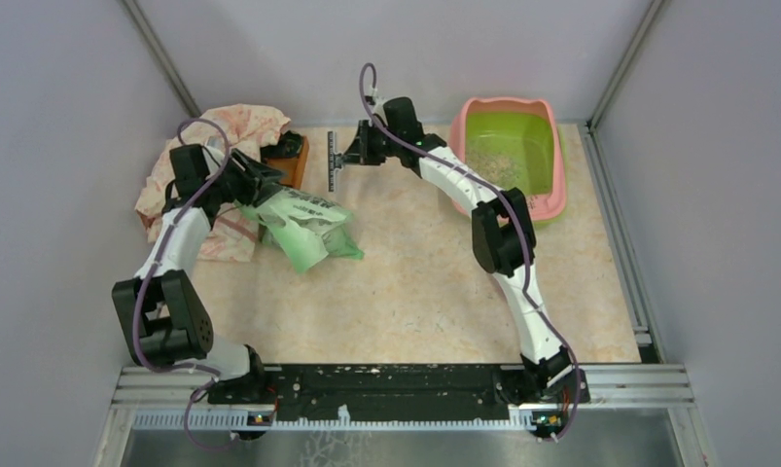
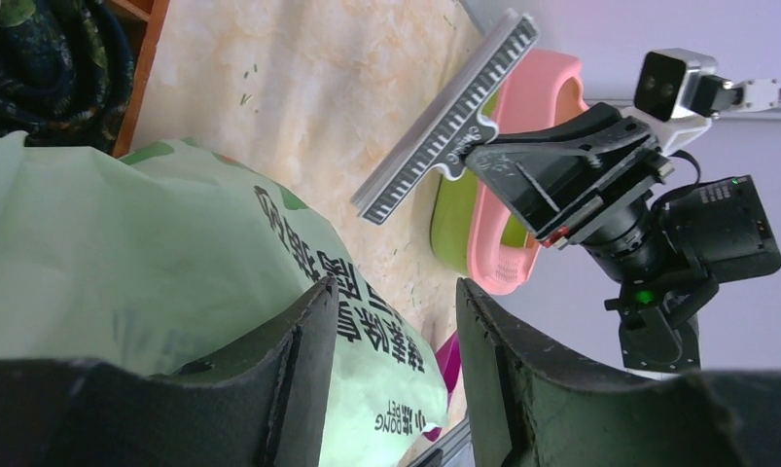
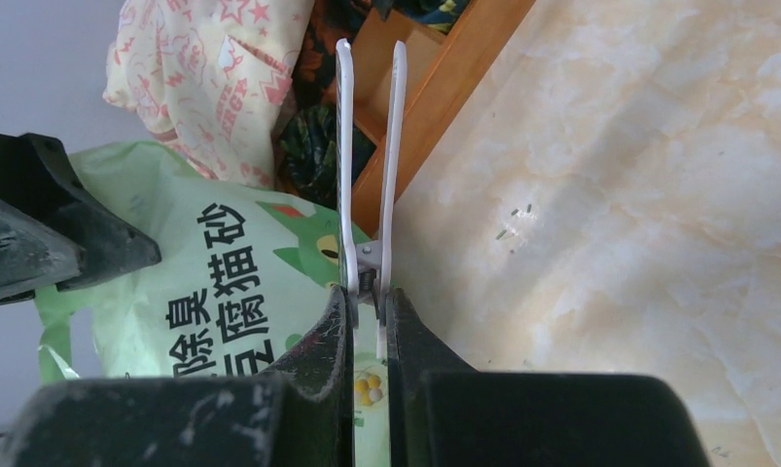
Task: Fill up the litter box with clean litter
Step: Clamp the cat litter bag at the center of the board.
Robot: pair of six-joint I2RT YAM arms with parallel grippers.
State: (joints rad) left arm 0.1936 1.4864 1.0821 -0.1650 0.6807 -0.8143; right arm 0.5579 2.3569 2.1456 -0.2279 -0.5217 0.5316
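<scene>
The litter box [image 1: 557, 156], with a pink rim and a green basin, stands at the back right. A thin layer of clean litter [image 1: 498, 167] lies in it. A light green printed bag [image 1: 308, 229] lies on its side left of centre. My left gripper [image 1: 262, 183] hovers at the bag's top end, its jaws apart, and the bag [image 2: 124, 253] shows behind its fingers [image 2: 313, 321]. My right gripper [image 3: 369, 292] is shut on a long white clip [image 3: 396, 146], held in the air between bag and box; the clip's two arms stand apart. The clip [image 2: 444, 122] also shows in the left wrist view.
A brown wooden tray [image 1: 294, 161] and a crumpled patterned cloth [image 1: 240, 126] sit at the back left, behind the bag. A purple scoop [image 2: 451, 355] peeks out under the bag. Grey walls close the table on three sides.
</scene>
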